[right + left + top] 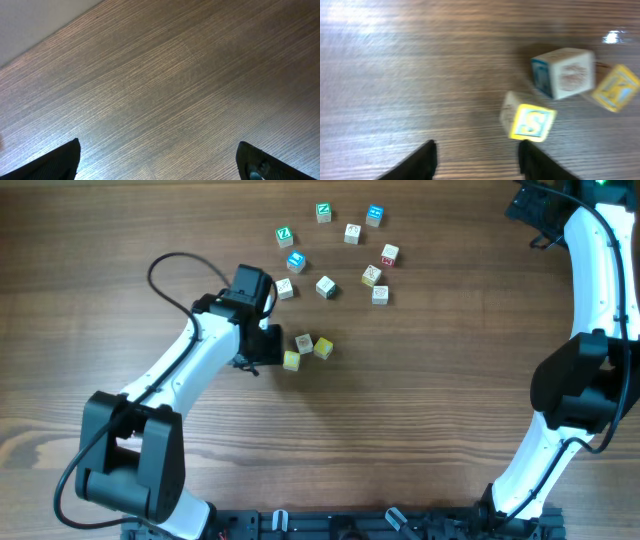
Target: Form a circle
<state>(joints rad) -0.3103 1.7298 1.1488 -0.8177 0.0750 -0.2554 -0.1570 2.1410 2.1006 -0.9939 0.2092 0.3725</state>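
**Circle barely begun: three cubes down, left tool empty**

Circle (303, 343) is only a three-cube arc, mid-bench, at 6 o'clock from the loose letter blocks (352, 233). Left tool (479, 152) sits at its 9 o'clock, jaws spread, nothing between. The yellow S cube (532, 122) lies just beside it at 3 o'clock. Right tool (160, 160) gapes wide over bare bench (160, 75). Cubes look light, rigid, probably wood (wrist view is blurred), and will likely skid on the smooth top. Pinch two opposite flat faces squarely, clear of neighbours.

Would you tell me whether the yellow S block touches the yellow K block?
Apart: the left wrist view shows bare table between the S block and the K block.
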